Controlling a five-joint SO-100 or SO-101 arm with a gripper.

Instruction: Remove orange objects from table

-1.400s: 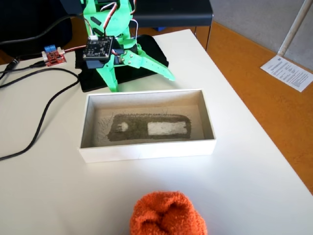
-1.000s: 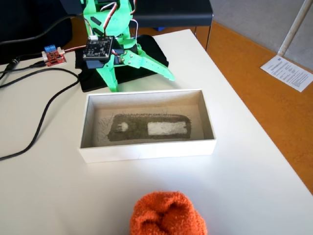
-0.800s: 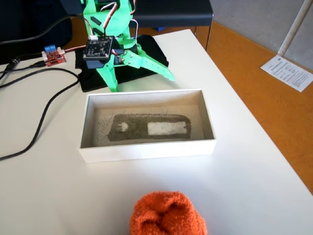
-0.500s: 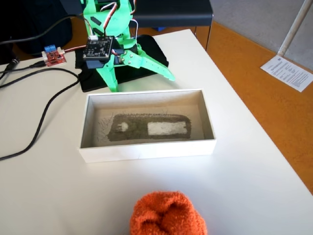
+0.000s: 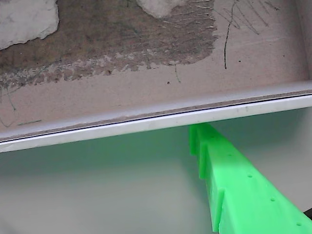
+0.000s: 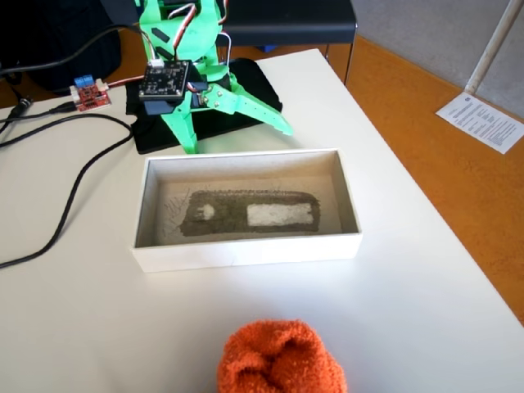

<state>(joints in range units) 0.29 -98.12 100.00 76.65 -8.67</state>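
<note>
A fuzzy bright-orange cloth ball (image 6: 281, 360) rests on the white table (image 6: 417, 286) at the near edge of the fixed view, partly cut off by the frame. At the far side my green gripper (image 6: 237, 141) stands open with its two fingers spread wide and nothing between them. It hangs just behind the far wall of the white box (image 6: 246, 250), well away from the ball. The wrist view shows one green finger (image 5: 234, 190) over the table beside the box's rim (image 5: 146, 122). The ball is out of that view.
The shallow white box lies between my gripper and the ball, its floor stained grey. A black mat (image 6: 155, 135) sits under the arm's base. A red circuit board (image 6: 90, 94) and black cables (image 6: 74, 188) lie at the left. The table's right edge drops to an orange floor with a paper (image 6: 490, 121).
</note>
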